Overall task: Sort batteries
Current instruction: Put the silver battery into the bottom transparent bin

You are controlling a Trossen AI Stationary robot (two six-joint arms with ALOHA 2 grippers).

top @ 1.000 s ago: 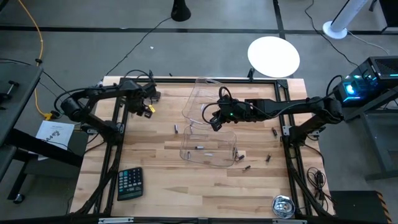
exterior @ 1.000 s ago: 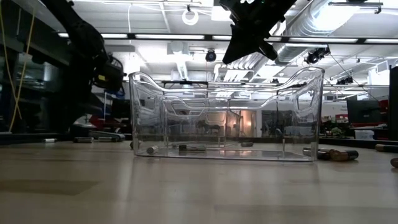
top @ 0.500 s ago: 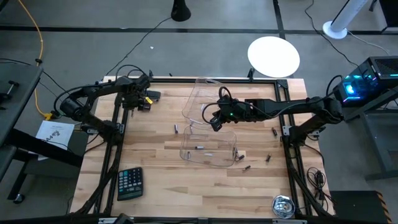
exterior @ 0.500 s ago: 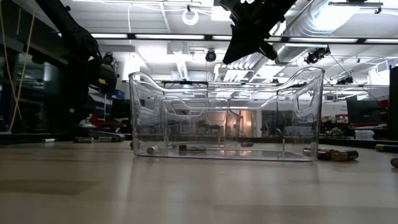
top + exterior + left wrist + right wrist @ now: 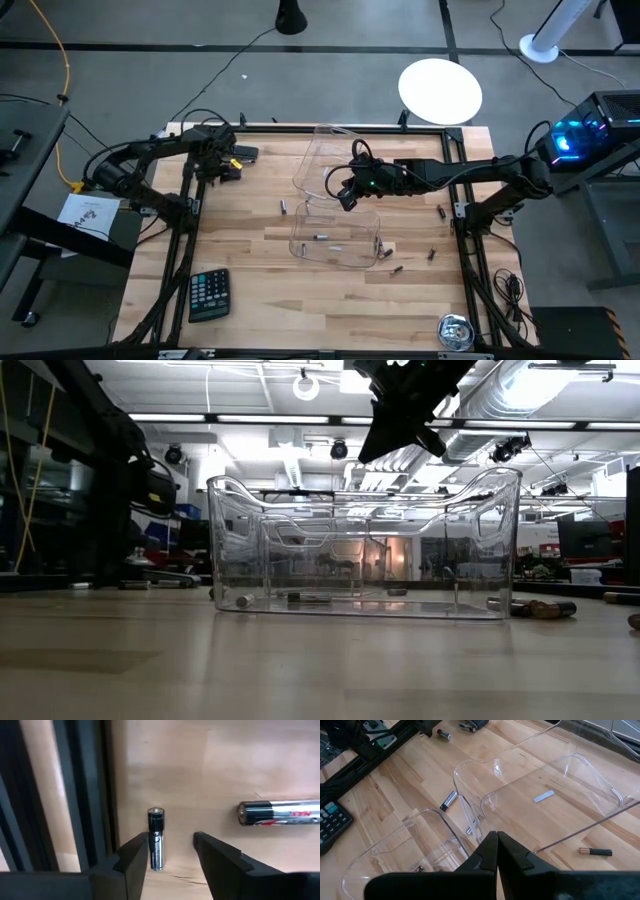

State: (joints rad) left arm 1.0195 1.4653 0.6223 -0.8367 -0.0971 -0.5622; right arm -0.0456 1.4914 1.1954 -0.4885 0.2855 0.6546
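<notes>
My left gripper is open low over the table's far left part, beside the black frame rail. In its wrist view a small silver-and-black battery lies on the wood between the open fingers, close to one of them. A bigger battery lies off to the side. My right gripper is shut and hangs above the two clear trays, empty as far as the right wrist view shows. Loose batteries lie on the table, and one lies in the near tray.
A calculator lies near the front left corner and a round tape measure at the front right. A small dark object lies at the far left. Black frame rails run along the table's left and right sides.
My left gripper has moved a little lower, staying over the far left part of the table. My right gripper and the trays have kept still.
</notes>
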